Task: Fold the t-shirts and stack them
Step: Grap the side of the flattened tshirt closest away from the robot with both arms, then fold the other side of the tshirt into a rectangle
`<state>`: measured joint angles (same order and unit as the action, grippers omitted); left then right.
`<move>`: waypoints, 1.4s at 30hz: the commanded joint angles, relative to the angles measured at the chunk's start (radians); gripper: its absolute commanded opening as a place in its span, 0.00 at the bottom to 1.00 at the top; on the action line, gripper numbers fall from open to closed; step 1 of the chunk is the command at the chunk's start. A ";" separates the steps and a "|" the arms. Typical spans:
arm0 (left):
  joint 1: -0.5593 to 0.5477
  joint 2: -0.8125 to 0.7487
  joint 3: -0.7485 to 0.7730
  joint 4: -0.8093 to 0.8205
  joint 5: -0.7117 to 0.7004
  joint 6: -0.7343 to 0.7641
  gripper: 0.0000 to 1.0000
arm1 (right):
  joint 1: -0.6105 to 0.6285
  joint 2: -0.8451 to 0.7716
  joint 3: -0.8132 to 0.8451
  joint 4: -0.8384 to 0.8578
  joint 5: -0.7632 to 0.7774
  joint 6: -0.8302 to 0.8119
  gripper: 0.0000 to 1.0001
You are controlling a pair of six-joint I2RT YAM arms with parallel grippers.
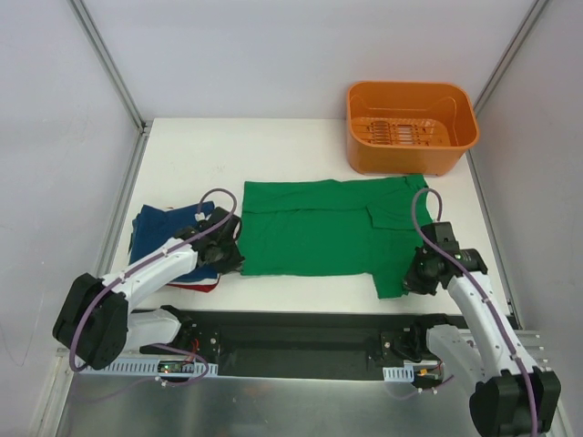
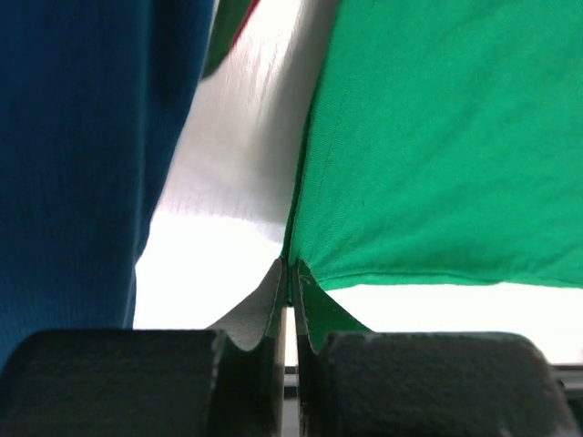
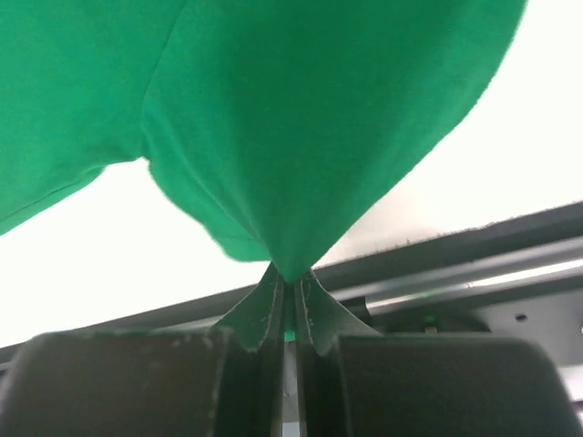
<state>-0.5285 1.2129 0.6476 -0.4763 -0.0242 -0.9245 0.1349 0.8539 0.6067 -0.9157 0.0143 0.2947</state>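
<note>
The left gripper is closed tight, its two fingers pressed together with a pinch of bright green t-shirt between them; the cloth it has hold of is the shirt's near left corner, and it rises in a taut ridge away from the fingertips; the rest of the shirt spreads out to the right of this gripper, lying mostly flat on the white counter.

Just to the left of the left gripper, across a narrow strip of bare counter, lies a navy blue t-shirt, folded and on top of a small pile; a thin edge of a red t-shirt shows at the near side of that pile, under the left arm.

The right gripper is likewise fully closed, clamped on a fold of the same green t-shirt at its near right end; the cloth gathers to a point at the fingertips and fans out above them; seen from above, this end of the shirt reaches nearer to the arms than the rest of it does, and a folded flap lies on the shirt just beyond the gripper; behind the gripper, a dark rail runs along the near edge of the counter.

Well beyond the right gripper, at the far right of the counter, stands an orange plastic basket; the green t-shirt's far edge lies near its front wall.
</note>
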 commanded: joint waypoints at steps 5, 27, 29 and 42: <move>-0.014 -0.118 -0.071 -0.024 0.081 -0.042 0.00 | 0.000 -0.171 0.103 -0.250 0.053 0.017 0.01; -0.021 -0.089 0.069 -0.041 -0.042 -0.028 0.00 | -0.001 -0.041 0.268 -0.095 0.154 -0.035 0.05; -0.019 -0.040 0.113 -0.041 -0.054 -0.020 0.00 | -0.001 0.014 0.317 -0.086 0.194 -0.045 0.06; 0.062 0.180 0.313 -0.041 -0.125 0.029 0.00 | -0.034 0.367 0.557 0.067 0.240 -0.094 0.06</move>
<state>-0.4938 1.3579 0.8940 -0.5045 -0.0978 -0.9264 0.1165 1.1267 1.0588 -0.9218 0.2321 0.2352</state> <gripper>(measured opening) 0.009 0.064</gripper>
